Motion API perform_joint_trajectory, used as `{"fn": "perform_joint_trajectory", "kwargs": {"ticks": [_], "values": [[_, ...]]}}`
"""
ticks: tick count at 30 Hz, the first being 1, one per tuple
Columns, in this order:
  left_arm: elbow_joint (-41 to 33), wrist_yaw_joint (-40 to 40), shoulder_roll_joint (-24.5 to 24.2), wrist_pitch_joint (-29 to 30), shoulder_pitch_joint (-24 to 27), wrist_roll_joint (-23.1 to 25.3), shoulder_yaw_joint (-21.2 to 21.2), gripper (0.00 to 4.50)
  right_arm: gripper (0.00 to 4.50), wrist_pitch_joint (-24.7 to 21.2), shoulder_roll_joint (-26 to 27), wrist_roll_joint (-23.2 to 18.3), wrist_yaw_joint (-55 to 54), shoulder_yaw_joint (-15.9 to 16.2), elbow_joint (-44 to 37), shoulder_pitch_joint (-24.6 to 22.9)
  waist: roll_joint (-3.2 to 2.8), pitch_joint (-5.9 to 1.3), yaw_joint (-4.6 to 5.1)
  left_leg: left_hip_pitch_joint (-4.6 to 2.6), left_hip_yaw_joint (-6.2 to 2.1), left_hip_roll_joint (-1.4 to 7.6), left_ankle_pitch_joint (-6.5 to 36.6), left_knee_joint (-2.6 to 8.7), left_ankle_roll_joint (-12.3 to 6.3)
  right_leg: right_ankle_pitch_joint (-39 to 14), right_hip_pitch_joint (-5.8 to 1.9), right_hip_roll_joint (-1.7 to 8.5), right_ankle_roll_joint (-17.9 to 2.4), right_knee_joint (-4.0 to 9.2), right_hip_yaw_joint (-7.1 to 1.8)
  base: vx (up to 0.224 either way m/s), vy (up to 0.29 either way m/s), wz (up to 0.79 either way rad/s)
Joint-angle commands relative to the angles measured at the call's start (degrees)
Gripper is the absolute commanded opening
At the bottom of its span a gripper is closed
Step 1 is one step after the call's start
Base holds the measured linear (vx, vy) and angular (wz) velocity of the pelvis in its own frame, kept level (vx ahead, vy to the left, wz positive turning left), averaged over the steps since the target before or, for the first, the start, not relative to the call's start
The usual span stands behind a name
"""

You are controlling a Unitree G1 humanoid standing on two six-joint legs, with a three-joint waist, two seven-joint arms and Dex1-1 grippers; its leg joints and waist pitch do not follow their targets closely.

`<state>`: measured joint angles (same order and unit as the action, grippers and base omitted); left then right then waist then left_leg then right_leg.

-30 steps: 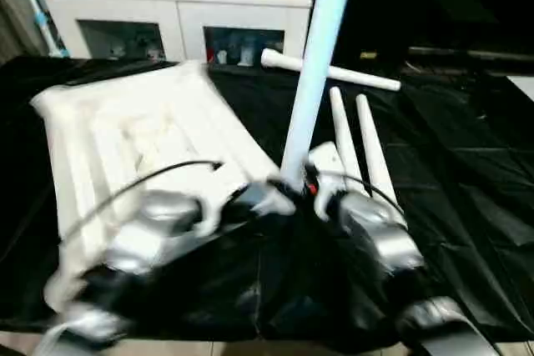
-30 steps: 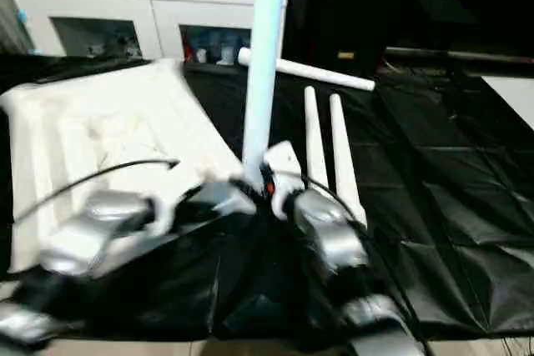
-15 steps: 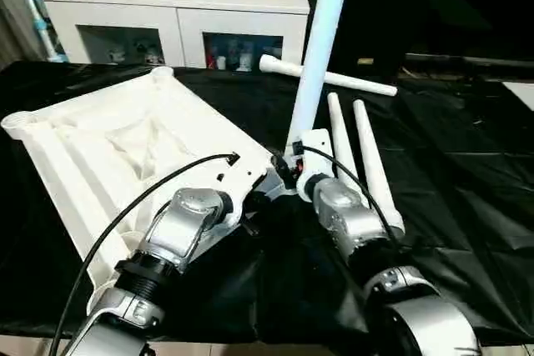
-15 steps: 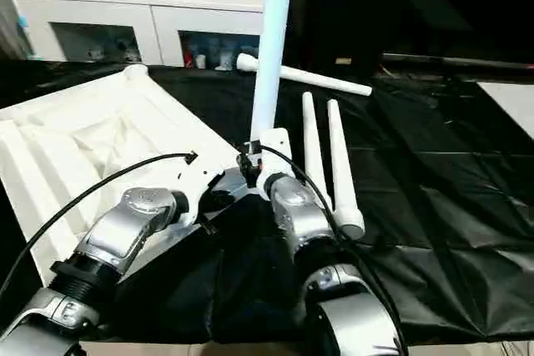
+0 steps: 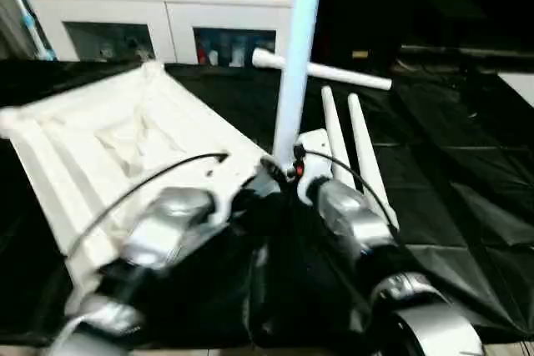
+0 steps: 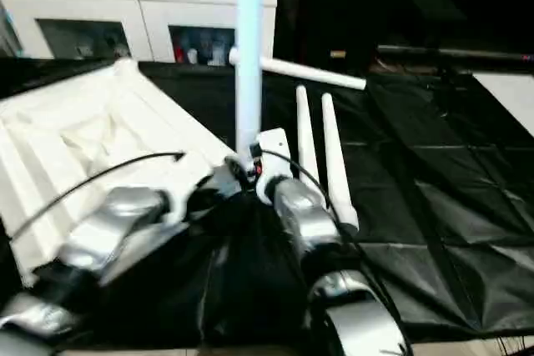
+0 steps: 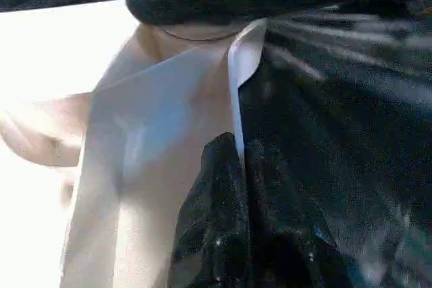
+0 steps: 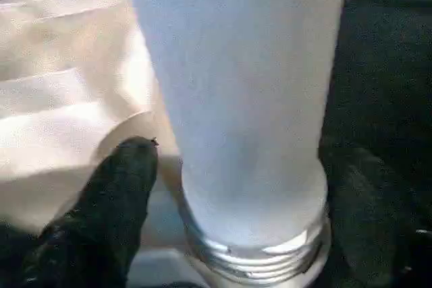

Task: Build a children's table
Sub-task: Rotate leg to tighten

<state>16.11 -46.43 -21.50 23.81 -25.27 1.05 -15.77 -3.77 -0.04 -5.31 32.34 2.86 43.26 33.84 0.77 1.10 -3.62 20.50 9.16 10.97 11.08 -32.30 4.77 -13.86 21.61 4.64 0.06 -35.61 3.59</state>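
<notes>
Left gripper (image 7: 239, 166): two black fingers (image 7: 212, 214), jaws closed, tips pressed together.
White tabletop (image 7: 162, 119): plastic panel directly ahead of and beside the jaws, its thin raised edge meeting the fingertips; whether it is pinched cannot be told.
Black sheet (image 7: 351, 99): creased, glossy, on the jaws' other side and beyond.

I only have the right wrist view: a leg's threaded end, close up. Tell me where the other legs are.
Observer: On the black sheet, a pair of legs lies side by side, with a crosswise leg behind them.
Operator: Report the left gripper.
Observer: The left gripper is shut, at the tabletop's near corner.
Operator: Say how my leg stands.
Observer: The upright leg rises nearly vertical from that corner.
</notes>
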Motion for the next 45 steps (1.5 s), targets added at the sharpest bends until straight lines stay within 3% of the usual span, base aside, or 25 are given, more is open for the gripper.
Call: {"fn": "perform_joint_trajectory", "kwargs": {"ticks": [1,2,3,4,7,11,16,17,20,25,38,45], "values": [[-1.98,-6.48,-1.41,-2.73,1.66,-1.94,-2.13,0.0,4.23,-1.77,-2.17,-0.54,8.42,3.57,-4.01,-1.71,-0.26,-2.6,-0.54,0.22,-0.2,1.95,1.82,3.01,-4.88,10.03,-2.64,3.28,-12.22,3.14,-2.63,0.056,-0.012,0.01],[-2.59,-7.76,-2.54,-3.36,2.05,-2.06,-2.27,0.0,4.29,-1.41,-4.05,0.01,11.03,4.78,-5.36,-2.5,-0.12,-2.95,-0.8,0.19,-0.08,1.58,-2.43,2.33,-6.07,17.41,-2.78,2.84,-13.36,2.45,-2.5,0.06,-0.001,0.04],[-2.71,-7.98,-2.79,-3.43,2.12,-2.06,-2.29,0.0,4.29,-1.32,-4.49,0.15,11.61,5.06,-5.64,-2.68,-0.16,-3.03,-0.92,-0.04,0.05,1.61,-3.9,2.11,-6.85,20.32,-2.51,2.76,-14.06,2.21,-2.48,0.06,-0.001,0.04],[-3.67,-10.17,-4.38,-4.49,2.76,-2.7,-2.33,0.0,4.29,-0.52,-7.2,0.7,15.91,6.59,-7.44,-3.85,-0.12,-2.97,-1.19,0.2,0.03,1.36,-5.66,1.92,-7.82,22.97,-2.71,2.52,-14.83,1.96,-2.27,0.0,0.0,0.0],[-6.11,-15.16,-7.88,-5.02,4.02,-3.95,-2.72,0.0,4.29,-0.15,-11.49,0.18,23.59,8.02,-10.62,-5.67,-0.13,-2.63,-1.57,0.24,0.17,1.76,-2.44,2.06,-8.4,19.61,-2.69,2.84,-15.06,2.17,-2.26,0.0,0.0,0.0],[-7.65,-19.37,-10.99,-4.96,4.83,-5.09,-2.73,0.0,4.29,-2.0,-13.62,-2.38,28.67,8.3,-14.09,-6.52,-0.34,-2.15,-1.73,-0.05,0.16,2.3,2.32,2.66,-6.15,10.76,-2.51,3.08,-15.65,2.7,-2.33,0.0,0.0,0.0],[-7.74,-21.35,-12.32,-5.21,4.97,-5.63,-2.45,0.0,4.29,-1.94,-14.67,-2.29,30.86,9.74,-15.39,-6.84,-0.33,-1.82,-1.61,-0.25,0.18,2.36,5.45,2.96,-3.52,5.85,-2.28,3.29,-15.7,2.99,-2.57,0.0,0.0,0.0],[-7.56,-21.6,-12.57,-5.33,4.9,-5.77,-2.47,0.0,4.29,-1.57,-14.64,-2.05,31.12,10.05,-15.29,-6.87,-0.07,-1.81,-1.58,-0.18,0.2,2.32,5.26,2.92,-3.3,5.89,-2.34,3.3,-15.66,2.99,-2.62,0.0,0.0,0.0],[-7.21,-22.1,-12.89,-5.67,4.9,-5.78,-2.52,0.0,4.29,-1.16,-14.37,-1.83,31.94,10.13,-15.36,-6.92,-0.17,-1.9,-1.53,-0.16,0.15,2.22,4.18,2.78,-3.16,7.19,-2.36,3.22,-15.62,2.76,-2.6,0.0,0.0,0.0],[-7.0,-22.56,-12.99,-5.88,4.77,-5.73,-2.51,0.0,4.29,-0.98,-14.43,-1.54,32.17,10.81,-14.74,-6.6,0.0,-2.12,-1.6,-0.08,0.17,2.02,1.47,2.42,-4.27,11.35,-2.54,3.13,-16.19,2.32,-2.54,0.0,0.0,0.0],[-6.27,-22.92,-12.96,-5.89,4.09,-5.47,-2.66,0.0,3.16,-0.8,-13.8,-1.86,31.59,10.51,-13.47,-5.93,-0.14,-2.13,-1.66,-0.14,0.12,2.1,2.9,2.32,-3.87,9.58,-2.52,3.19,-16.35,2.26,-2.52,0.0,0.0,0.0],[-5.99,-23.19,-13.15,-5.99,3.97,-5.23,-2.87,0.0,2.76,-0.22,-13.65,-1.81,31.59,10.56,-12.9,-5.98,-0.11,-2.28,-1.76,-0.11,0.13,2.03,1.93,2.12,-4.26,11.4,-2.6,3.16,-16.66,2.05,-2.48,0.0,0.0,0.0]]}}
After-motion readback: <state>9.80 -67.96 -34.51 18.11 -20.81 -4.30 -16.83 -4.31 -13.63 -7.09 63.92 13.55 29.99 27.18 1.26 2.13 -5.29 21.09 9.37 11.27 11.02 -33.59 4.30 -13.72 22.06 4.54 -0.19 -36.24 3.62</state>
